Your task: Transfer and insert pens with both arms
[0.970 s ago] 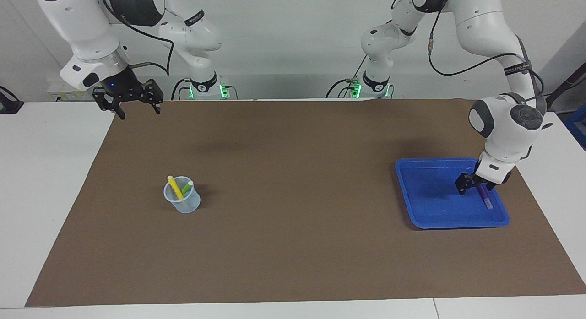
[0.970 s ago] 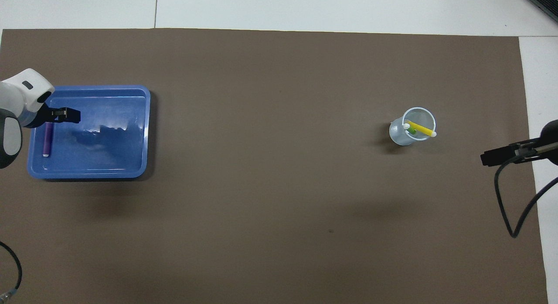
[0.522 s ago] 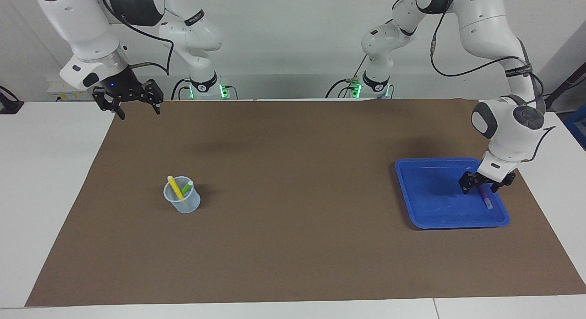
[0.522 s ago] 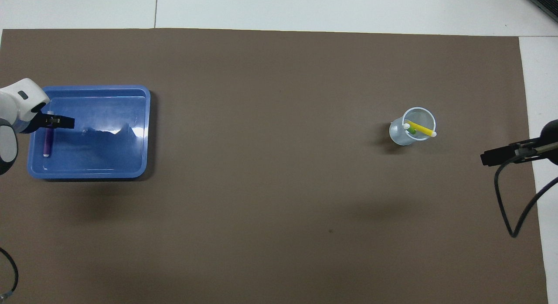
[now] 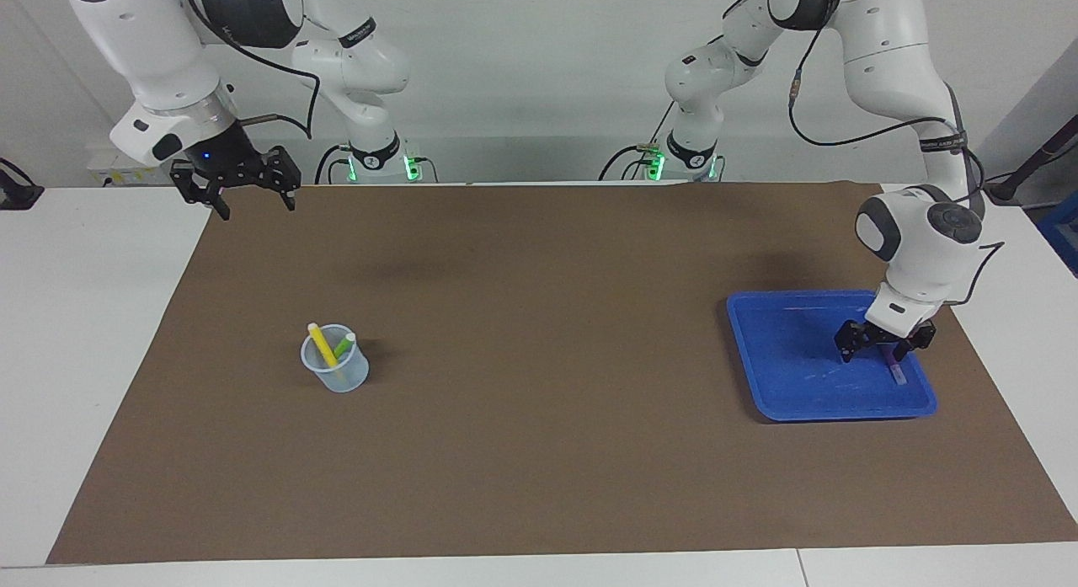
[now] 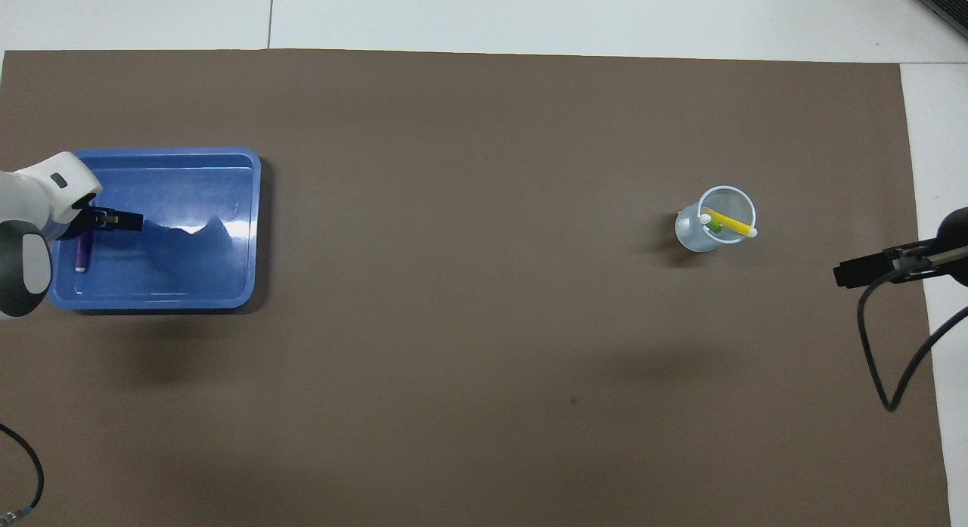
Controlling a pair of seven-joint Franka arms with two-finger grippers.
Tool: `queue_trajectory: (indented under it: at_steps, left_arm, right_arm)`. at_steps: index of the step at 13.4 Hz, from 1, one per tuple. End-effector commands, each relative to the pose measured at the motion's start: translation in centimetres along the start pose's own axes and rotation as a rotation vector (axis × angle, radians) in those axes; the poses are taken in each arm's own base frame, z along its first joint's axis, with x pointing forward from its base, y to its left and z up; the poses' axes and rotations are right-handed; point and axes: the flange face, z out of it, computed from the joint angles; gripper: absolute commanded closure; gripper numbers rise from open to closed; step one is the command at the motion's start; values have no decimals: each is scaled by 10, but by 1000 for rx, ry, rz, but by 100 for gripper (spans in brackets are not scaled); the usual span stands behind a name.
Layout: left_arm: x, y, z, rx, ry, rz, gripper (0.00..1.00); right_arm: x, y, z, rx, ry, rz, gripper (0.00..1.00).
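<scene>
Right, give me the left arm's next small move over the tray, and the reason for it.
Probably close the left end effector on the purple pen. It is down inside the blue tray, open, its fingers either side of the pen, which lies flat there. The yellow pen and green pen already stand in the clear cup; the right end effector waits, open.

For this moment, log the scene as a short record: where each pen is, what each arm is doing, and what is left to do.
cup: on the brown mat, toward the right arm's end
yellow pen: in cup, leaning
green pen: in cup
purple pen: lying in blue tray
left gripper: fingers open, low over the purple pen
right gripper: open, raised over the mat's edge, waiting
remaining: purple pen not yet lifted
</scene>
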Motion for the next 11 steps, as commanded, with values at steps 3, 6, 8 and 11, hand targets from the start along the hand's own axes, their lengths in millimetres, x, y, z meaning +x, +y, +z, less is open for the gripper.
queue_trajectory:
  at_steps: [3,6,8,11]
  left_arm:
    - [-8,-13,1,16,12,25,0]
    - [-12,-18,6,15,15,14,0]
    - [-17,-15,12,13,30,8,0]
    - [-22,-10,18,10,45,-2,0]
  right_arm:
    - [-6,-1,1,-25,13,26,0]
    - [-6,-1,1,-23,13,30,0]
    - [-6,-1,1,-25,13,30,0]
    - [-6,-1,1,-25,13,30,0]
